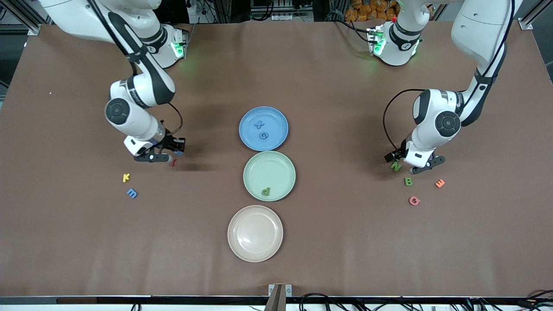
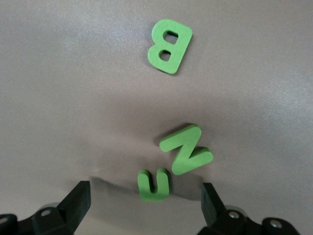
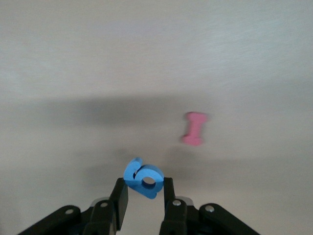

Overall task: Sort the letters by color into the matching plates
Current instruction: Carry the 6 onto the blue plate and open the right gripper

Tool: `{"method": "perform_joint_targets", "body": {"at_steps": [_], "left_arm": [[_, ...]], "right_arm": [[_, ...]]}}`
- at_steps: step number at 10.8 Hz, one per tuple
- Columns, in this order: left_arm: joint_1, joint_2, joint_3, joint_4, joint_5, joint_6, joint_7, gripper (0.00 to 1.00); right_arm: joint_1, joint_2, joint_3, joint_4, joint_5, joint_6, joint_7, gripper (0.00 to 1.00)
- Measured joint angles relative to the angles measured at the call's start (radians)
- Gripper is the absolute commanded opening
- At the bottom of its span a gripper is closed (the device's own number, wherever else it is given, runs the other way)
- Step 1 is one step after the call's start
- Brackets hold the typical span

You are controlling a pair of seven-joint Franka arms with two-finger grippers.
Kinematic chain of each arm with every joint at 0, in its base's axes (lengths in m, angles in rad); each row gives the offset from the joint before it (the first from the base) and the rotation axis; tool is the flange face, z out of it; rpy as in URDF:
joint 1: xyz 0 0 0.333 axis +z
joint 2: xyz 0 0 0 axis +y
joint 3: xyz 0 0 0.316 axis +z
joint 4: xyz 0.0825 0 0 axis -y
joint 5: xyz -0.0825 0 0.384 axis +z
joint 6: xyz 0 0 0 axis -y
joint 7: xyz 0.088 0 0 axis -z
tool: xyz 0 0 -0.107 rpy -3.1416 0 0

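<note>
My right gripper is shut on a blue letter and holds it just above the table, over a dark red letter that also shows in the right wrist view. My left gripper is open, low over a green U, with a green N and a green B close by. In the front view the left gripper is beside the N. The blue plate holds two blue letters. The pale green plate holds a green d. The cream plate is bare.
A yellow K and a blue m lie toward the right arm's end of the table. An orange E and a pink G lie toward the left arm's end, nearer the front camera than the green B.
</note>
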Motion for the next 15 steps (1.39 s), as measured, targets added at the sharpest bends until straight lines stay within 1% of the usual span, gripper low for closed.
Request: {"method": "perform_joint_targets", "body": {"at_steps": [3,5,6,7,8,9,10,11,12,13,15], "left_arm": [[0.001,-0.001,0.000,-0.001,0.000,0.000,0.000,1.00],[0.001,-0.001,0.000,-0.002,0.000,0.000,0.000,1.00],[0.001,-0.001,0.000,-0.003,0.000,0.000,0.000,0.82],[0.002,-0.001,0.000,-0.003,0.000,0.000,0.000,0.15],[0.002,-0.001,0.000,-0.003,0.000,0.000,0.000,0.00],[0.002,-0.001,0.000,-0.004,0.000,0.000,0.000,0.00],[0.001,-0.003,-0.002,-0.004,0.000,0.002,0.000,0.00],[0.001,-0.007,-0.003,-0.004,0.000,0.002,-0.001,0.00],[0.000,-0.010,-0.004,-0.004,0.000,0.002,-0.001,0.00],[0.000,-0.014,-0.005,-0.004,0.000,0.001,-0.001,0.00],[0.000,-0.014,-0.004,-0.004,0.000,0.001,-0.001,0.00]], "right_arm": [[0.087,0.050,0.078,0.073,0.002,0.000,0.265,0.14],[0.181,0.082,0.095,0.130,0.002,0.000,0.417,0.14],[0.234,0.097,0.096,0.157,0.003,0.000,0.488,0.14],[0.279,0.109,0.098,0.176,0.003,0.000,0.548,0.14],[0.317,0.117,0.098,0.189,0.003,0.001,0.602,0.15],[0.347,0.125,0.099,0.196,0.003,0.001,0.644,0.18],[0.373,0.131,0.101,0.199,0.003,0.008,0.683,0.28],[0.391,0.139,0.109,0.201,0.003,0.015,0.714,0.52],[0.401,0.147,0.119,0.203,0.003,0.016,0.736,0.81],[0.403,0.151,0.126,0.203,0.003,0.017,0.746,1.00],[0.392,0.152,0.125,0.204,0.003,0.016,0.751,1.00]]}}
